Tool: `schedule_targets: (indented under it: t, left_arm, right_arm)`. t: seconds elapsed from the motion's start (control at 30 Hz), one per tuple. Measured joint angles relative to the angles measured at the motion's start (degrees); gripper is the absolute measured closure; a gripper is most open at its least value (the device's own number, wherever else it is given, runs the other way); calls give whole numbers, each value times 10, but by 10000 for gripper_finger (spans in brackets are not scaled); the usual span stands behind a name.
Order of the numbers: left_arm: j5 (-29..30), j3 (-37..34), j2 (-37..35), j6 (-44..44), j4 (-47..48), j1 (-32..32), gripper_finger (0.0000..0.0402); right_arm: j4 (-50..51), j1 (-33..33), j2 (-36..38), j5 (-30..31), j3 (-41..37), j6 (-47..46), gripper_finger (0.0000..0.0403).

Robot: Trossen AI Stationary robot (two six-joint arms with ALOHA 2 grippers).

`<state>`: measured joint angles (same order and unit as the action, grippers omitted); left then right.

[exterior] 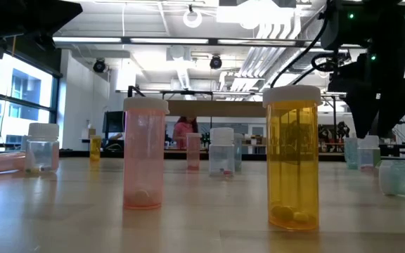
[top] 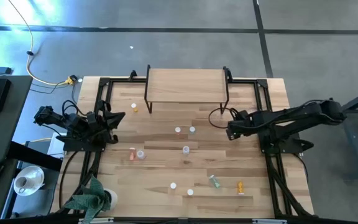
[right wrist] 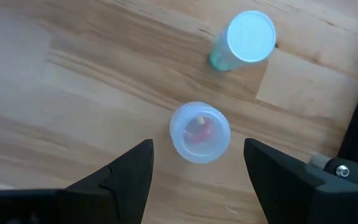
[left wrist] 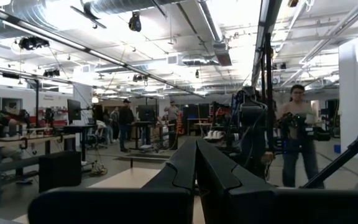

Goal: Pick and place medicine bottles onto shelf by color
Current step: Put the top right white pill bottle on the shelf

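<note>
My right end effector (right wrist: pixel 197 171) hangs over pale wood-grain surface (right wrist: pixel 73 74), pointing down, fingers spread wide, gripping nothing; arm stretched in from right edge. Directly beneath, between fingers: clear cylindrical bottle (right wrist: pixel 199 132), translucent cap, reddish pills inside. Beside it green bottle (right wrist: pixel 244 40), flat white cap. Shelf (top: pixel 186 85), light wood top on thin black legs, stands at far edge. My left end effector (left wrist: pixel 196 168) clenched, raised level at left side. No readable labels
</note>
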<state>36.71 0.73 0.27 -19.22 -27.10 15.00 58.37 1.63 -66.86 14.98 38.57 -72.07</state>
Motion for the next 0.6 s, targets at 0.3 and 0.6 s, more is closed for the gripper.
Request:
schedule_targets:
  t: [0.3, 0.6]
  left_arm:
    - [0, 0, 0, -24, -3, 0, 401]
    - [0, 0, 0, -31, -9, 0, 401]
  right_arm:
    - [-7, -1, -40, 20, 0, -15, 168]
    - [-17, -1, -63, 20, 0, -15, 238]
